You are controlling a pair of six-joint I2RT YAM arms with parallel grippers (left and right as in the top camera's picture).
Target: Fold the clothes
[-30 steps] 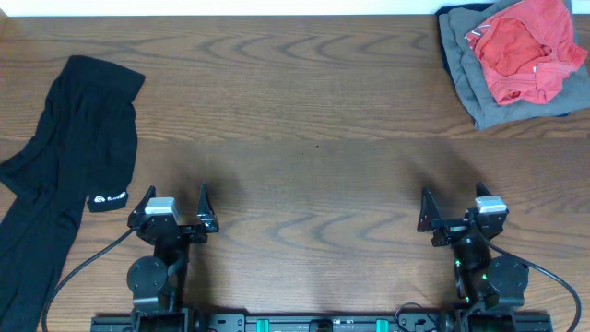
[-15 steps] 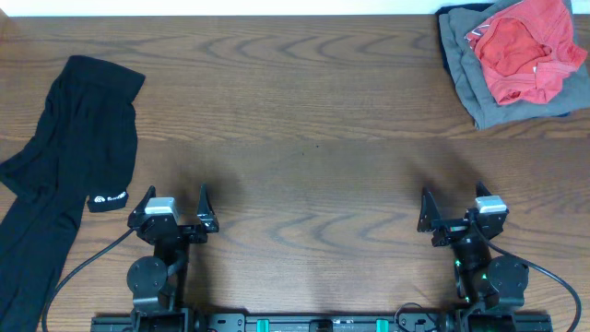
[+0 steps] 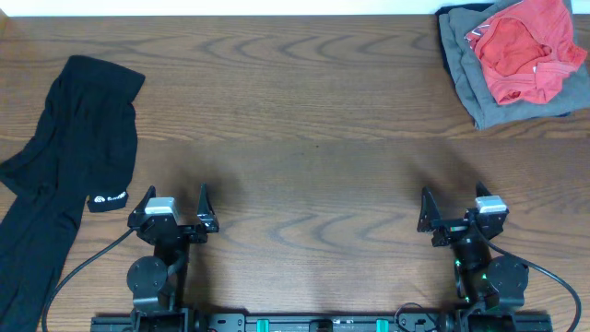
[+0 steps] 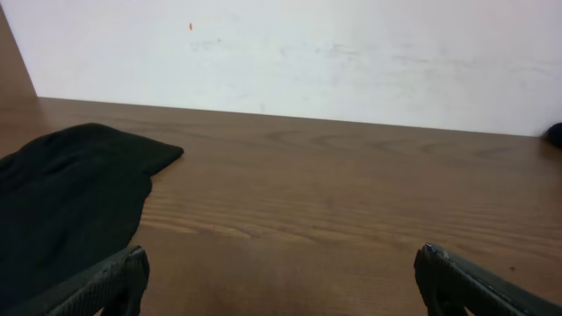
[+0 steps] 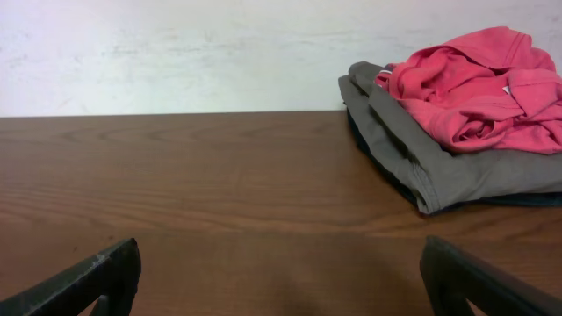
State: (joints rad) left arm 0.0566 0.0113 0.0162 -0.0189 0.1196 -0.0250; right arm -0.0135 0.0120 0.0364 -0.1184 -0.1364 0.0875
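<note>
The black T-shirt (image 3: 69,157) lies bunched in a long strip along the table's left edge, with its small white logo patch (image 3: 108,198) at its right side. It also shows at the left of the left wrist view (image 4: 66,189). My left gripper (image 3: 175,201) is open and empty near the front edge, just right of the logo patch, apart from the shirt. In its wrist view (image 4: 281,281) only bare wood lies between the fingers. My right gripper (image 3: 454,205) is open and empty at the front right, over bare wood in its wrist view (image 5: 281,276).
A pile of a red garment (image 3: 521,46) on a folded grey garment (image 3: 470,88) sits at the back right corner; it also shows in the right wrist view (image 5: 465,92). A white wall (image 4: 307,53) runs behind the wooden table (image 3: 313,138).
</note>
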